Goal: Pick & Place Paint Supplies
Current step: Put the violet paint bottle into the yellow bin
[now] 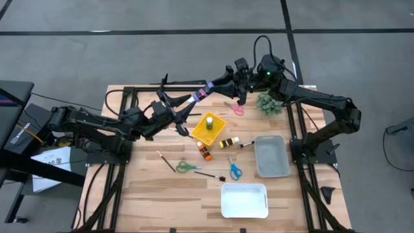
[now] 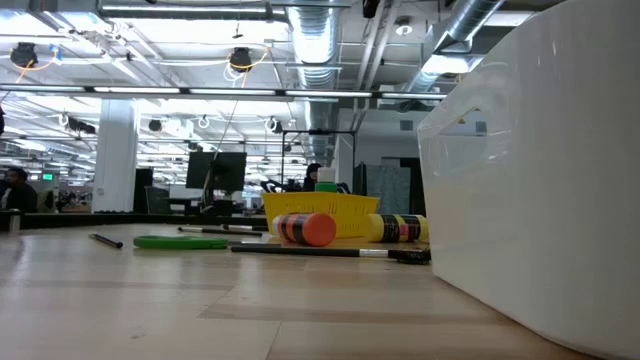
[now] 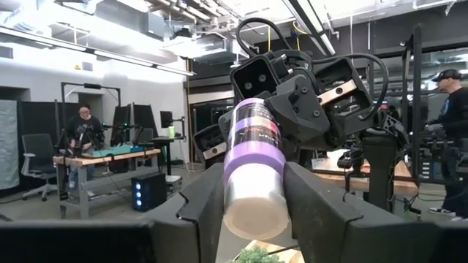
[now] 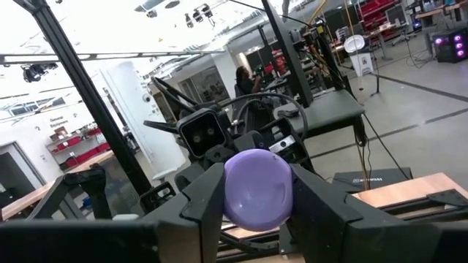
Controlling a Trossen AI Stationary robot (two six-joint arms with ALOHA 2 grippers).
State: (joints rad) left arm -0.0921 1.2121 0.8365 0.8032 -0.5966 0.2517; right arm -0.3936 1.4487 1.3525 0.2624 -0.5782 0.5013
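Note:
A purple paint bottle (image 1: 202, 92) hangs in the air over the far middle of the table, between my two grippers. My left gripper (image 1: 192, 99) reaches in from the left and is shut on its pale end. My right gripper (image 1: 213, 87) reaches in from the right and is shut on its purple end. A green bottle (image 1: 209, 122) stands in the yellow basket (image 1: 202, 133). An orange bottle (image 1: 205, 152) and a yellow bottle (image 1: 228, 142) lie on the table. Thin brushes (image 1: 166, 161), (image 1: 210, 175) lie near them. My left gripper pinches the bottle's pale cap end (image 3: 254, 208) between its two fingers (image 3: 201, 208). The fingers lie along the bottle, about level, coming from the table's left. The bottle is lifted clear. My right gripper pinches the bottle's rounded purple bottom end (image 4: 257, 188) between its two fingers (image 4: 205, 201). These fingers also lie along the bottle, coming from the table's right. The bottle spans the gap between both grippers, clear of the table.
A grey bin (image 1: 272, 169) and a white bin (image 1: 244, 210) sit at the right and near side. Green scissors (image 1: 187, 167), blue scissors (image 1: 234, 169) and pink scissors (image 1: 236, 108) lie about. A spiky green plant (image 1: 268, 103) stands under the right arm.

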